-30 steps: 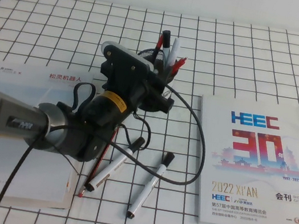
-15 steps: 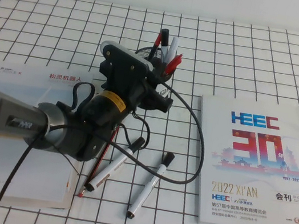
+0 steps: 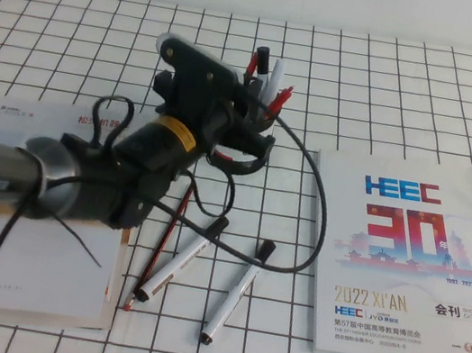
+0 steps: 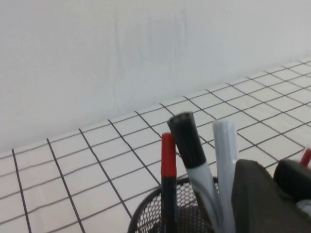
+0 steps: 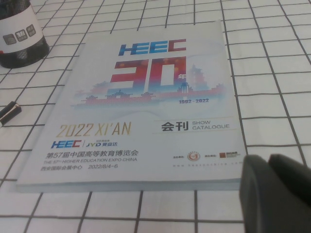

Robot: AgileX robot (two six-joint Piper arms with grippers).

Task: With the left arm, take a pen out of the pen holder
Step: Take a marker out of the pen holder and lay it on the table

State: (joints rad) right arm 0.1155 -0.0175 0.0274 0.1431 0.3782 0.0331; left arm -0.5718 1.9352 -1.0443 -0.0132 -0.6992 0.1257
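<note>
A black mesh pen holder [image 3: 232,81] [image 4: 146,216] stands at the back of the gridded table, and it also shows in the right wrist view [image 5: 19,34]. In it stand a red-topped pen [image 4: 168,160], a black-capped marker [image 4: 187,141] [image 3: 262,57], a white pen [image 4: 224,155] [image 3: 275,75] and a tilted red-capped pen [image 3: 280,100] [image 4: 306,158]. My left gripper [image 3: 256,114] [image 4: 273,174] sits at the holder's rim, its jaws drawn close on the red-capped pen's pale body. My right gripper [image 5: 269,162] hovers shut short of the near edge of the booklet.
Two white markers [image 3: 180,258] [image 3: 234,293] and a thin red pen [image 3: 160,245] lie in front of the holder. An HEEC booklet [image 3: 404,261] [image 5: 146,97] lies at the right, a white sheet [image 3: 6,237] at the left. The arm's cable [image 3: 315,218] loops over the table.
The left jaws have closed from wide to nearly together around the red-capped pen. The left wrist has risen and tipped further over the holder. The pens shifted slightly.
</note>
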